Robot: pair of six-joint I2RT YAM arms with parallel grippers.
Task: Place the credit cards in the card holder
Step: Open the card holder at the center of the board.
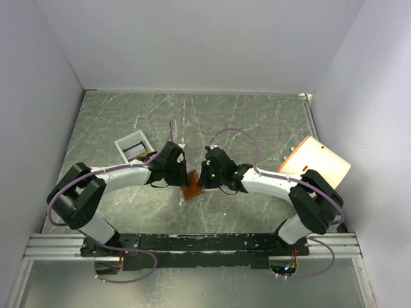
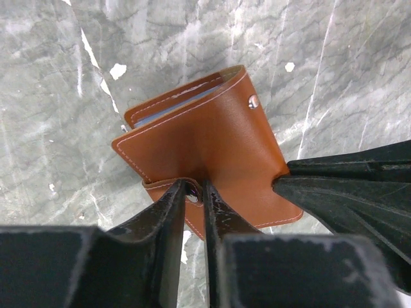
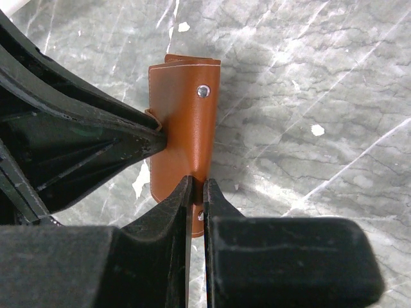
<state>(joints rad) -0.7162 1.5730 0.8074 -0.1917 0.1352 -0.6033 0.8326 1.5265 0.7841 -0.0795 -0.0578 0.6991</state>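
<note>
The brown leather card holder (image 1: 191, 185) hangs between my two grippers just above the marble table. My left gripper (image 2: 194, 189) is shut on the holder's snap flap, which wraps round its near edge. The holder (image 2: 212, 141) is folded, with pale blue-grey pockets showing at its top edge. My right gripper (image 3: 198, 183) is shut on the opposite edge of the holder (image 3: 186, 122), below the snap stud. In the top view the left gripper (image 1: 182, 173) and right gripper (image 1: 201, 179) meet at the holder. Something dark lies in the white tray; whether it is the credit cards is too small to tell.
A white rectangular tray (image 1: 126, 142) stands behind the left arm. A large cream box with an orange edge stands at the right, beside the right arm's elbow. White walls close in the table on three sides.
</note>
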